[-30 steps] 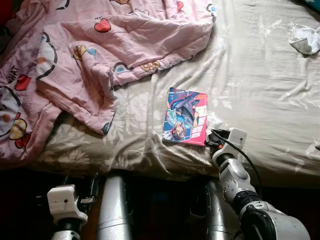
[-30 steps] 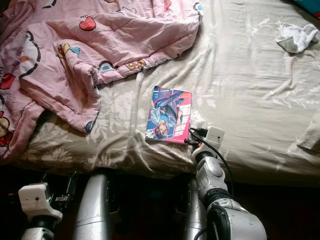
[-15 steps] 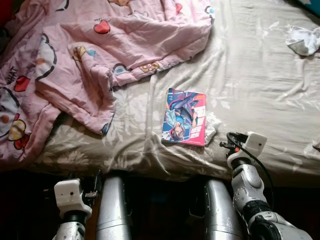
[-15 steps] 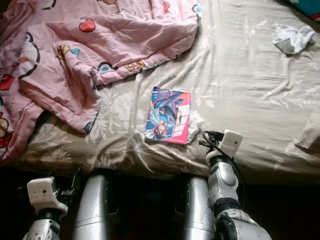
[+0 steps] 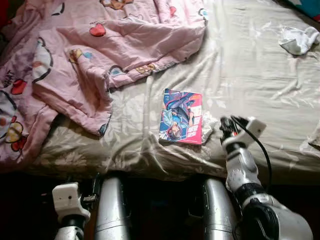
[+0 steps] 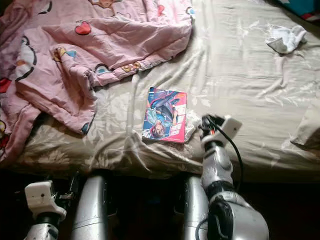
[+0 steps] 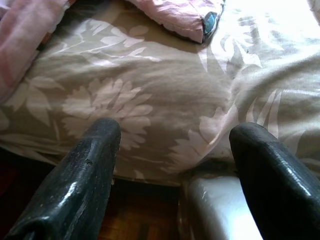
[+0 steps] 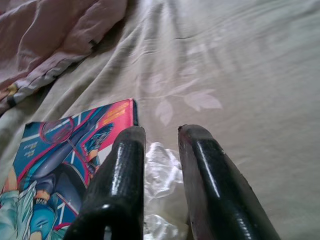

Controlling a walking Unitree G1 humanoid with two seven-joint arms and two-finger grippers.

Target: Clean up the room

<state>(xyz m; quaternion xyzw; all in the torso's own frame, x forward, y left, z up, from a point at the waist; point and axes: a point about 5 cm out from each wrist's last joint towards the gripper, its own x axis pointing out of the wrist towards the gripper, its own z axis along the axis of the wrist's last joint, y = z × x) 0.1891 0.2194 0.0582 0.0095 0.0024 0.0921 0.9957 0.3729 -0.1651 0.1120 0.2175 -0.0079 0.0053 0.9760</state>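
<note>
The right gripper [image 8: 160, 165] is coming back in over the bed [image 5: 260, 75] after standing further off toward the front edge half a second ago, and it is now hanging just beside the right edge of the comic book [image 5: 181, 116], right over the crumpled clear wrapper [image 8: 162, 172] that is lying against that book near the bed's front edge. Its two black fingers [image 8: 120, 175] are standing only a narrow gap apart, with the wrapper showing between and under them; whether they are already pinching it is hard to tell, and they look to be just short of closing. The step in hand seems to be picking this bit of litter off the bed. The next move is calling for a small descent and a firm close on the thin plastic without catching the sheet or nudging the book. The left gripper [image 7: 175, 165] is hanging idle below the front edge, fingers spread wide. The pink blanket [image 5: 100, 55] is lying heaped toward the far left corner, a white sock [image 5: 298, 40] toward the far right corner.
</note>
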